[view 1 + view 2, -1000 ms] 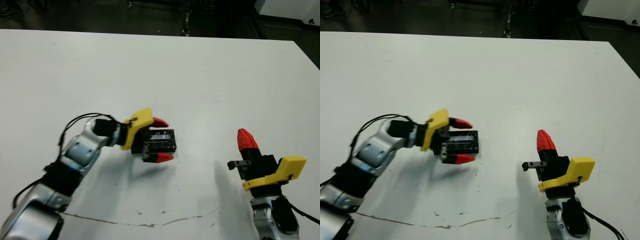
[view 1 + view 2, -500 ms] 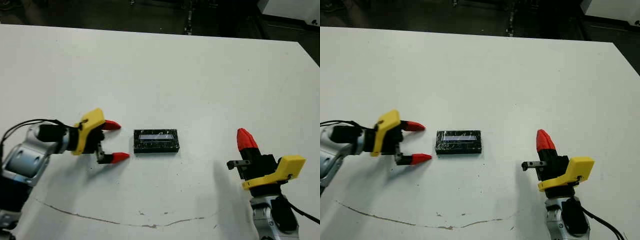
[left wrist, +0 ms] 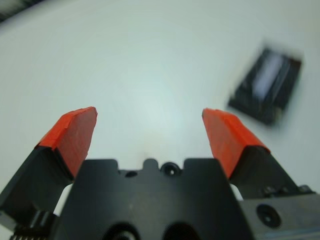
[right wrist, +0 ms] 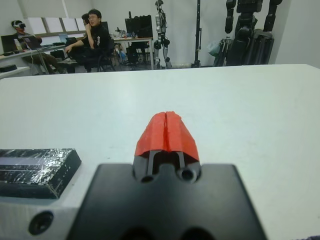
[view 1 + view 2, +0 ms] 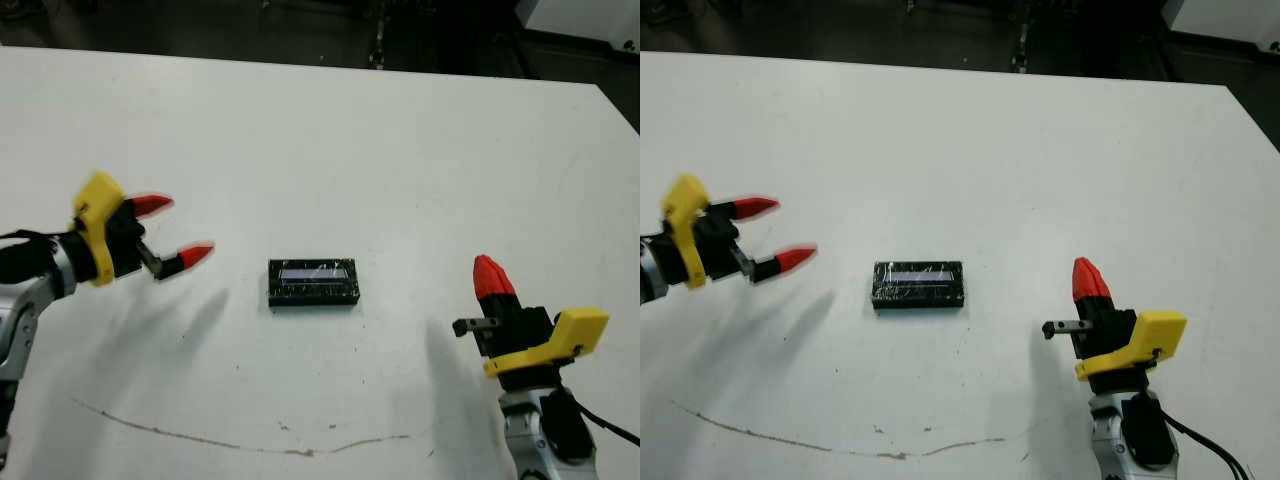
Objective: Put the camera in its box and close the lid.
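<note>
The lid (image 5: 313,283), a black slab with silvery patches, lies flat in the middle of the table. It also shows as the lid (image 4: 35,162) in the right wrist view. I cannot tell the box apart beneath it, and the camera is hidden. My left gripper (image 5: 176,229) hovers open and empty well to the left of the lid, with its fingertips (image 3: 75,125) spread wide. My right gripper (image 5: 487,275) stands shut to the right of the lid, apart from it, holding nothing.
A thin dark crack line (image 5: 250,440) runs across the white table near its front edge. Beyond the table's far edge, seated people (image 4: 95,37) and standing humanoid robots (image 4: 160,30) show in the right wrist view.
One second ago my left gripper was around the lid. It has let go and drawn away to the left, staying open. The lid stays put and the right arm has not moved.
</note>
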You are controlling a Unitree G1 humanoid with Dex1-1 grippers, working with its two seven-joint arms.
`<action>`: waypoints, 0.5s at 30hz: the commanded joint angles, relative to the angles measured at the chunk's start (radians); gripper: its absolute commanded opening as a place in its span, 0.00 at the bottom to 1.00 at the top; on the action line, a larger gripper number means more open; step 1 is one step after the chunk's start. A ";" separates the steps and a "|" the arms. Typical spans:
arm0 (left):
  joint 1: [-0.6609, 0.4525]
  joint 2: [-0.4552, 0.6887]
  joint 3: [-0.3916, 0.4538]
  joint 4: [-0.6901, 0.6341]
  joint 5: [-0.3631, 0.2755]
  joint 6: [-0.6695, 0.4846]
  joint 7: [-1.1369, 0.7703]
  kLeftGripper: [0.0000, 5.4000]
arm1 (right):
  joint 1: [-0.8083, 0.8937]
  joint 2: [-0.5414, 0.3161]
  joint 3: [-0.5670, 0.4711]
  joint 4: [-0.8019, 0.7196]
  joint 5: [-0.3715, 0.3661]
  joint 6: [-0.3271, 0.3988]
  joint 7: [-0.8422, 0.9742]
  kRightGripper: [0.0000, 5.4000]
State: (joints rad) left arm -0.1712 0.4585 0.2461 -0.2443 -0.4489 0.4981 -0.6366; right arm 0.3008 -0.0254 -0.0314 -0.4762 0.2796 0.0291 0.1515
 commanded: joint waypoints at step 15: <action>0.172 -0.387 -0.301 -0.293 0.091 -0.129 0.396 0.48 | 0.013 -0.002 -0.001 0.014 0.010 -0.013 0.009 0.00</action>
State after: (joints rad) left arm -0.0009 0.0770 -0.0288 -0.5526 -0.3752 0.3515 -0.2575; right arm 0.3030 -0.0244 -0.0287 -0.4744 0.2915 0.0252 0.1559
